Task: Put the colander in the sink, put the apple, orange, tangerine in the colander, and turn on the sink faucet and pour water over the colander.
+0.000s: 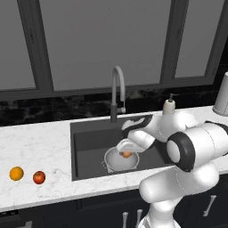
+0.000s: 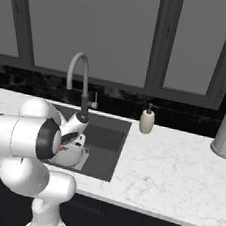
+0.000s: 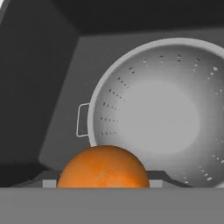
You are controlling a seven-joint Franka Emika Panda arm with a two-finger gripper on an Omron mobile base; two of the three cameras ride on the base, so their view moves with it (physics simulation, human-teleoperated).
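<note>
Colander (image 1: 121, 161), silvery-white perforated metal bowl with small side handles, sits on the floor of the dark grey rectangular sink (image 1: 89, 138), front-middle, below the tall grey gooseneck faucet (image 1: 116, 91). First step looks done. Step in hand: fruit loading. White arm reaches down over the basin; gripper (image 1: 127, 152) hangs just above the bowl with its jaws pinching a small deep-orange round fruit, the tangerine (image 3: 103, 167). In the hand view the fruit sits between the fingertips at the bottom edge, the bowl interior below it bare of fruit. Tangerine is over the bowl's near rim rather than its centre, so a drop from here might clip the rim — my guess only.

Next move calls for nudging toward bowl centre, lowering a bit, spreading the jaws to let go. Then back to the white marble counter (image 1: 40, 147) on the left, where the bright yellow-orange orange (image 1: 16, 173) and shiny red apple (image 1: 39, 177) wait side by side, near but apart. Faucet not running, no stream visible.
</note>
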